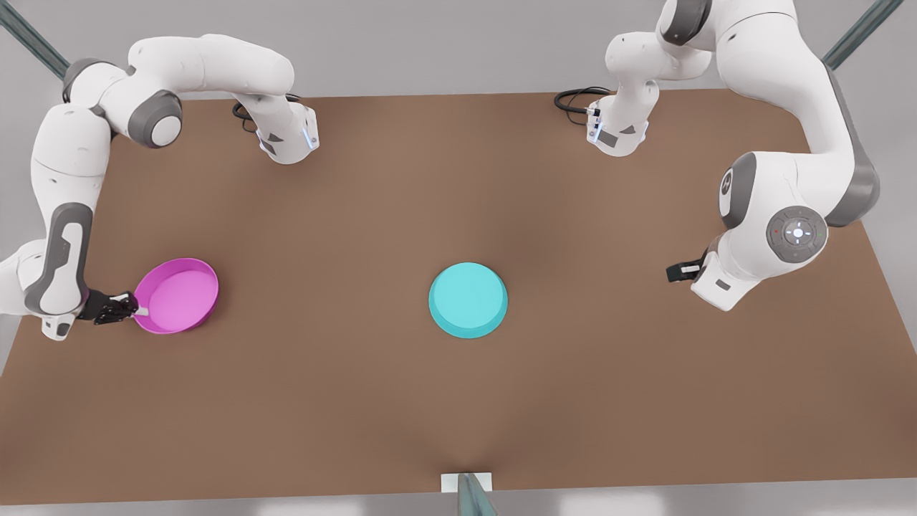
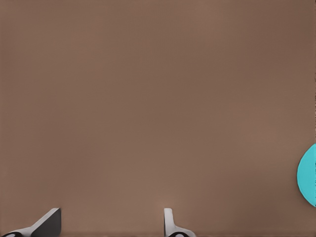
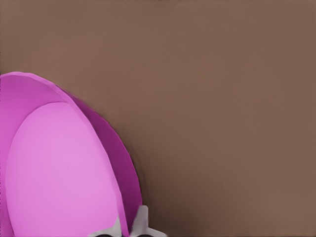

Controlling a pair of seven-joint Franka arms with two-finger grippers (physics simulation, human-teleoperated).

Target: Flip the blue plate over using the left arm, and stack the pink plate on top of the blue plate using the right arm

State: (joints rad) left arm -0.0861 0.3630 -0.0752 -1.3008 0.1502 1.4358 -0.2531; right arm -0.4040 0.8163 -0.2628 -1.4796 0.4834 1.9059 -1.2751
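1. Fingers of the right arm's small black two-finger gripper (image 1: 140,310) are pinching the rim of the round shallow magenta-pink plate (image 1: 177,295) at the front view's left; in the right wrist view the pale fingertips (image 3: 141,220) are sitting one on each side of the pink wall (image 3: 64,168), clamped on it.
2. Pink plate is facing open side up, its lighter inside showing, near the left edge of the flat brown tabletop (image 1: 344,401); whether it is tilting or lying flat I cannot tell.
3. White jointed right arm (image 1: 64,215) is reaching down along that left edge to the plate.
4. Over at the front view's right, the left arm's black gripper (image 1: 675,272) is hovering above bare tabletop; in the left wrist view its two fingers (image 2: 170,224) are standing wide apart, holding nothing.
5. White left arm (image 1: 781,208) is waiting there, well apart from both plates.
6. Round shallow cyan-turquoise plastic plate (image 1: 468,299) is lying near the middle of the table with its flat base up and rim down; a sliver of it (image 2: 309,175) is peeking in at the edge of the left wrist view.
7. Blue plate and pink plate are sitting well apart, nothing touching the blue one.
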